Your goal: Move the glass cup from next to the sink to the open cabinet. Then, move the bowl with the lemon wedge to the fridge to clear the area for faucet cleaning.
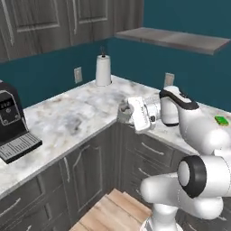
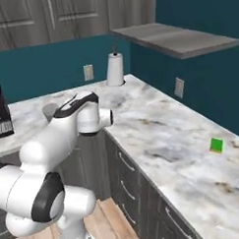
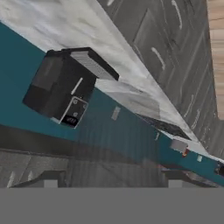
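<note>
The marble desk (image 1: 67, 117) wraps the corner, and a flat grey shelf (image 1: 176, 39) hangs on the teal wall above its right run, probably the cabinet space meant for the cup. A black coffee machine (image 1: 11, 122) sits at the desk's left end and a paper towel roll (image 1: 103, 70) stands upright in the corner. The arm is folded low, so the claw (image 1: 124, 113) points sideways along the desk's front edge. Its jaws stand wide and seem clenched on the glass cup (image 1: 122, 109), carried clear of the desk for transport. I see nothing inside the cup. A small green block (image 1: 221, 120) lies well apart.
</note>
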